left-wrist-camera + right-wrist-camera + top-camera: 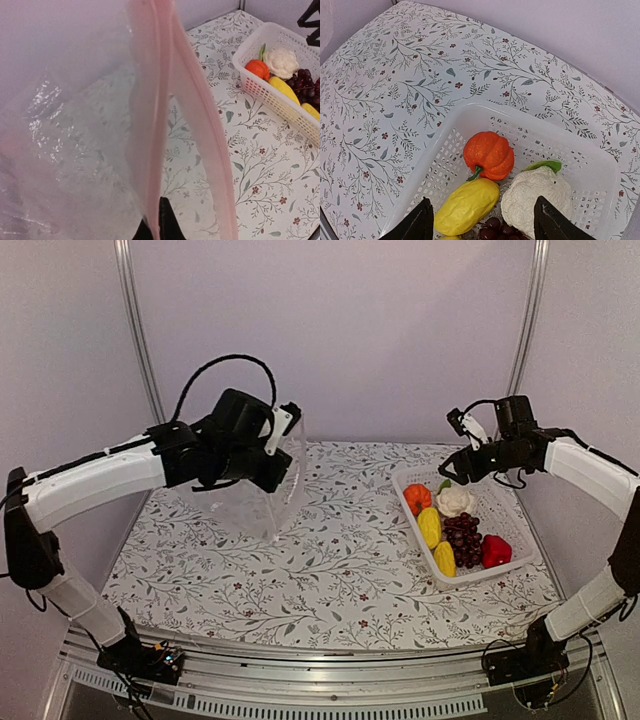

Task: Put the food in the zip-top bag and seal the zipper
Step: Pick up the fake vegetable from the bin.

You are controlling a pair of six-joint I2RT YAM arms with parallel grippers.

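Left gripper (158, 226): clamped on the mouth edge of the bag (262, 502). We see the pink zipper strip (161, 100) run up from between its fingers.
Bag: billows out to the side from that grip as the gripper swings it. Whether its lower end rests on the table (330, 580) or hangs just above it, we cannot tell.
Bag mouth: the two sides of the strip part as they leave the grip, so we judge the mouth open and unsealed.
How the bag handles: we expect thin, limp, slick film with almost no weight, which sags and folds shut on itself. The stiffer strip is the place to hold it.
Right gripper (481, 226): fingers spread wide, holding nothing, hovering just above the basket (402, 480).
Below the right fingers: the cauliflower (536, 196), the orange piece (489, 155) and one of the yellow pieces (465, 205), with the grapes (462, 538) beside them.
Food: all of it lies in the basket under the right gripper, well apart from the left gripper and the bag. None is in the bag.
How the food handles: it looks small, light and hard, with smooth rounded skins that may slip. We would pinch each piece across its narrow middle. The cauliflower is the bulkiest.
Count: one bag, one basket, six food pieces. These are one cauliflower, one orange piece, two yellow pieces, one bunch of grapes and one red piece (495, 551).
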